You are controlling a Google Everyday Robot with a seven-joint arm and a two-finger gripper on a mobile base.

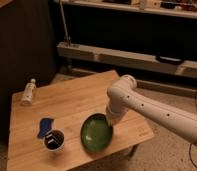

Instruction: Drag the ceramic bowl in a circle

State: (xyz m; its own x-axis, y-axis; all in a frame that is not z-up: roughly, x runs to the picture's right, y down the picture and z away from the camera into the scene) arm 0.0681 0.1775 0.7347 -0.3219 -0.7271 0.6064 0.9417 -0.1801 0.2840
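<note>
The ceramic bowl (96, 132) is glossy green with a darker rim. It is held up in the air near the front right edge of the wooden table (72, 102) and looks tilted up on its right side. My gripper (111, 121) is at the end of the white arm (157, 112), which reaches in from the right. It is at the bowl's right rim, hidden behind the wrist and the bowl.
A small white cup with a dark inside (54, 140) stands left of the bowl, near the front edge. A blue object (44, 126) lies just behind the cup. A small bottle (28, 92) lies at the table's far left. Shelving (127, 55) stands behind.
</note>
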